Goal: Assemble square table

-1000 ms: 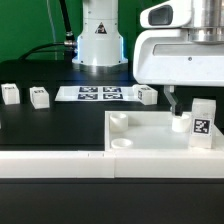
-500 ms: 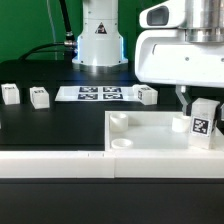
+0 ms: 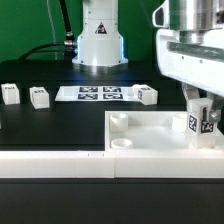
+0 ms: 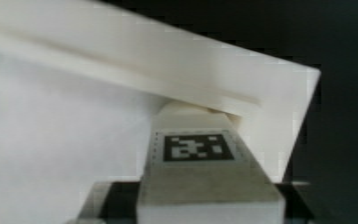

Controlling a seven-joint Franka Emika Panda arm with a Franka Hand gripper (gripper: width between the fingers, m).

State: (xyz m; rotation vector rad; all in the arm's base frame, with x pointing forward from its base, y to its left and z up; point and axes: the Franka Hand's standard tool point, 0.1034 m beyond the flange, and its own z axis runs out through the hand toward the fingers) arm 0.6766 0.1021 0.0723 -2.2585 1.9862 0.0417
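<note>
One leg [image 3: 197,127] is standing upright inside the rimmed table top [image 3: 150,135] at the frame's lower right, and the gripper [image 3: 199,110] is pinching it. Three loose legs [image 3: 39,96] are lying outside.

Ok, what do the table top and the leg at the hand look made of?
Table top: white and matte, with a moulded-looking rim and round sockets, so probably hard plastic. Leg: same white, likely plastic too. Its black-and-white tag looks like a printed sticker, though blur leaves that open.
</note>
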